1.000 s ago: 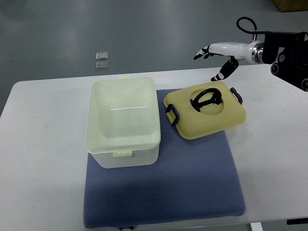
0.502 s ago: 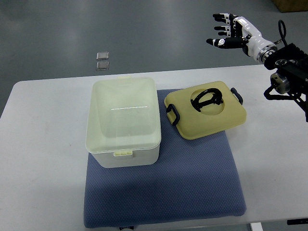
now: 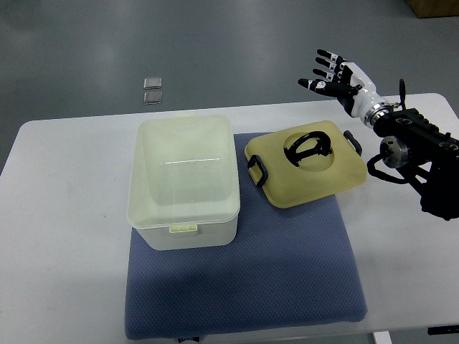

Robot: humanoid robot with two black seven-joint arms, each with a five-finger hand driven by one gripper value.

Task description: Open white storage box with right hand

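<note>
A pale translucent white storage box (image 3: 183,183) sits on a blue dotted mat (image 3: 244,279). A yellow lid (image 3: 307,172) has black handles. The counter (image 3: 64,236) is white.

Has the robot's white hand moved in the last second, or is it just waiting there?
Yes. The right hand, fingers spread, has risen from the yellow lid's far edge to beyond the table.

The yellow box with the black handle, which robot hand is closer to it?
The right robot hand. It is up behind the yellow box, past its far right corner, fingers spread and not touching it. The left robot hand is not in the picture at all.
</note>
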